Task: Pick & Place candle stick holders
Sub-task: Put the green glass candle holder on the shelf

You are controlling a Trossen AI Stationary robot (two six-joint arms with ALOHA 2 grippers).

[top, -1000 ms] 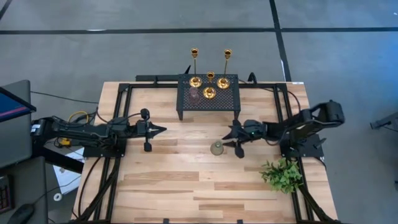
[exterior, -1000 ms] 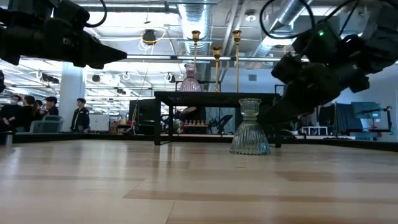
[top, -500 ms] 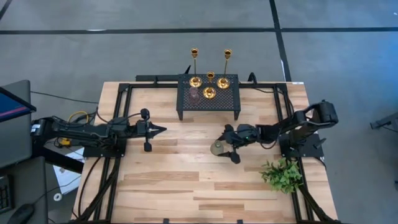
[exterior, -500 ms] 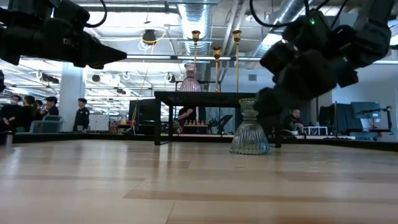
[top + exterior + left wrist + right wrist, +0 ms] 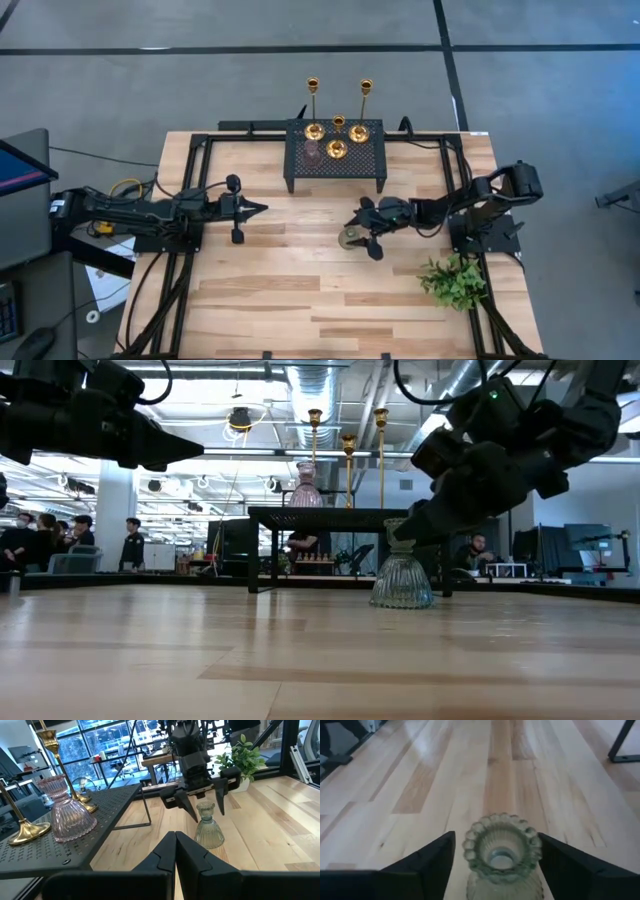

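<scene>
The grey-green holder (image 5: 349,238), standing at tabletop (image 5: 280,300) centre, is straddled by the right tool (image 5: 359,232), spread wide.

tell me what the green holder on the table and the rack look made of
The grey-green holder looks like ribbed pressed glass: translucent, with glossy fluted sides and a scalloped rim. It could be clear plastic. The rack looks like matte black painted metal, a thin perforated sheet on slim legs.
</scene>
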